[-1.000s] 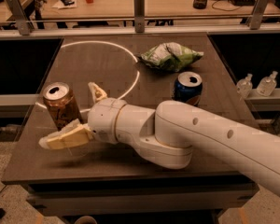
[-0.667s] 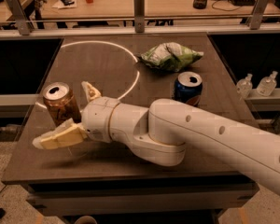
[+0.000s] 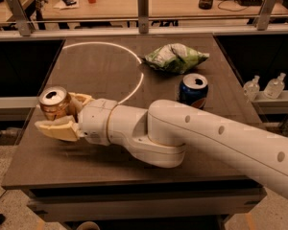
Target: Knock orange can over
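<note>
Gripper has slid left since 0.7 s ago. Its fingers are apart and now straddle the orange can, which stands at the table's 9 o'clock edge. Chip bag sits at 1 o'clock, Pepsi can near 3.

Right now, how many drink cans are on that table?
2. The orange can is at the left, inside the open claw; the blue can is right of centre, near the green bag. The arm may hide more.
</note>
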Controlling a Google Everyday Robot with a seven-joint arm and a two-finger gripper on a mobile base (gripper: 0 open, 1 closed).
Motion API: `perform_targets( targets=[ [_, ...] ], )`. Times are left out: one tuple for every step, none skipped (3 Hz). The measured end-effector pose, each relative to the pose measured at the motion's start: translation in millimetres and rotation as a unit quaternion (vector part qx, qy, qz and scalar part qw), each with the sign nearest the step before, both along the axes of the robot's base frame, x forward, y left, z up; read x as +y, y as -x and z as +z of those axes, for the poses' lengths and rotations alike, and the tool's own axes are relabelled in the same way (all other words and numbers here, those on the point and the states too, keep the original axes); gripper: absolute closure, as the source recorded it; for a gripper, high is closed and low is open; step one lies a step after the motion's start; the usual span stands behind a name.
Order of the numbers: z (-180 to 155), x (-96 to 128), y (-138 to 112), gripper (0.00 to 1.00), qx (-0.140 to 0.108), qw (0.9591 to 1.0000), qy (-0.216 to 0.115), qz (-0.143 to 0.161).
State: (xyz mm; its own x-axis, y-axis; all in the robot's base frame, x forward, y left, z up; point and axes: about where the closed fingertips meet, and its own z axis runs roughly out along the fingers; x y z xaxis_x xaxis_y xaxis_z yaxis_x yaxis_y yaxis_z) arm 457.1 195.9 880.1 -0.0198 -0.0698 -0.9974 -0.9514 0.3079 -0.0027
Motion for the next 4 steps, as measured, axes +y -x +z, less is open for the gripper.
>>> perform_targets(
  targets=[
    [1.1,3.2,1.2,0.64,-0.002,1.0,-0.003,0.006],
    [1.4,4.2,2.0,0.88,-0.001,1.0,-0.004,0.008],
    [9.9,1.7,-4.7,1.0,0.006,0.9999,-0.001,0.012],
    [26.0,-1.7,-16.2,1.0,0.019,0.9995,0.008,0.025]
  ],
)
